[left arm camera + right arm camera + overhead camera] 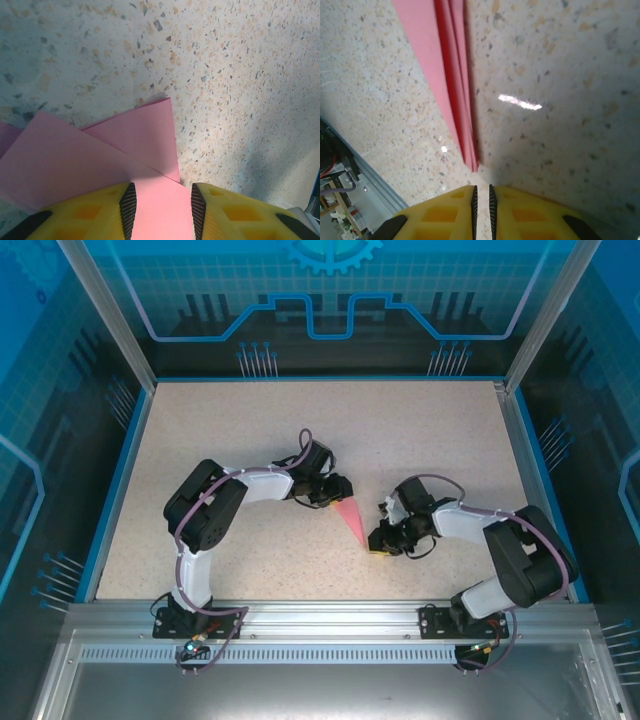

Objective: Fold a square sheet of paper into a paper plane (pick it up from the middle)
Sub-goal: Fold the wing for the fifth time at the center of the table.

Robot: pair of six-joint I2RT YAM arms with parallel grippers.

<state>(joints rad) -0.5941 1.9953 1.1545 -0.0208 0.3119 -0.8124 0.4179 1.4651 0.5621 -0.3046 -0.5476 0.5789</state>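
Top view: pink plane (pixel 350 518) flat on surface (pixel 400 430), lying between left pincer (pixel 338 490) and right pincer (pixel 378 538). Wide end at left pincer, tip close by right pincer.

Left wrist: left pincer (pixel 162 210) spread apart, straddling the wide end of plane (pixel 75 160). Pink flaps overlapping, running out ahead of the tips and off to one side. Clamped on nothing.

Right wrist: right pincer (pixel 482 200) pressed nearly together, gripping nothing. Tip of plane (pixel 445 75) just ahead of the pincer tips, apart from them, with stacked folds fanning open a little.

Risks, by judgement:
- Closing left pincer here: likely to bunch or crumple the loose layers instead of pinching cleanly, or to drag plane across the smooth surface.
- Nudging right pincer forward: could blunt or bend the tip, or skid plane toward left pincer.
- Creases look unpressed, so probably prone to springing open.
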